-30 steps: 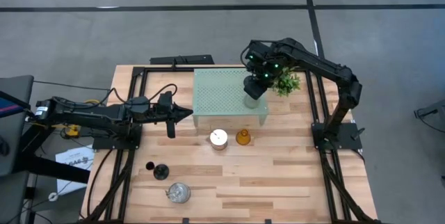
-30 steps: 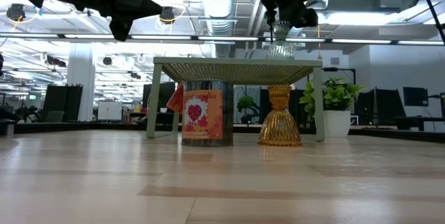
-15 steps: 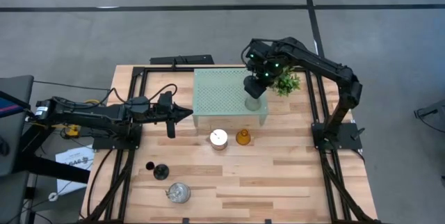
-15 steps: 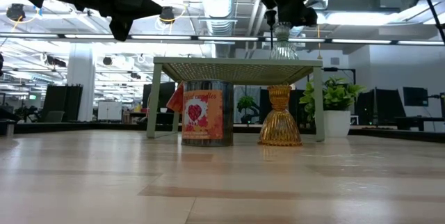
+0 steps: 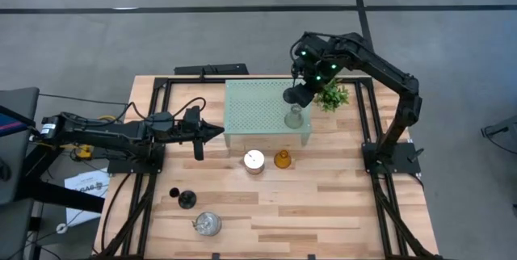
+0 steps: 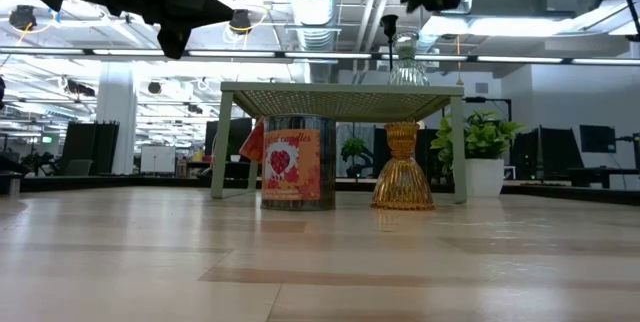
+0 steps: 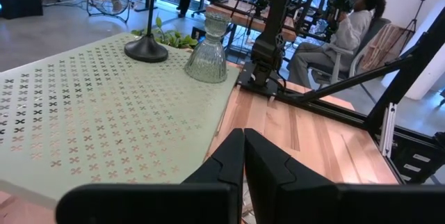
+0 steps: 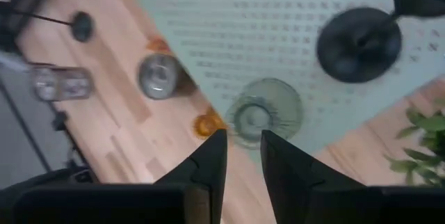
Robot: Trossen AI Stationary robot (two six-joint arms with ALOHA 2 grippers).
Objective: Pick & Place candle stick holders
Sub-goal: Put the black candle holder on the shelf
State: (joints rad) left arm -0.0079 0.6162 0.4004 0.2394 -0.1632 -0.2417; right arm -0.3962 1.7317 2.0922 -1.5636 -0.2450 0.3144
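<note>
Pale green perforated stand [image 5: 266, 111] is sitting at the table's [image 5: 339, 203] far middle. The clear glass holder [image 5: 295, 117] is standing upright on the stand's right end, close to the front-right corner edge. A slim black stemmed holder [image 7: 146, 46] is standing on the same end, just behind it; its round base is near the stand's far edge.

Potted plant [image 5: 331, 96] is crowding the right side of the stand. In front of the stand, a silvery cup [image 5: 254, 161] and the amber glass holder [image 5: 282, 160] are sitting side by side on the wood. Near the front-left corner: a second black holder [image 5: 185, 199] standing beside the other silvery cup [image 5: 207, 224]. Front-right wood is lying open.

Right gripper [image 5: 296, 96] is hanging above the stand's right end, above and just behind the clear glass holder; fingers [image 8: 208, 161] are parted a little, gripping nothing.

Left gripper [image 5: 216, 132] is waiting left of the stand, fingers pressed together, empty.
</note>
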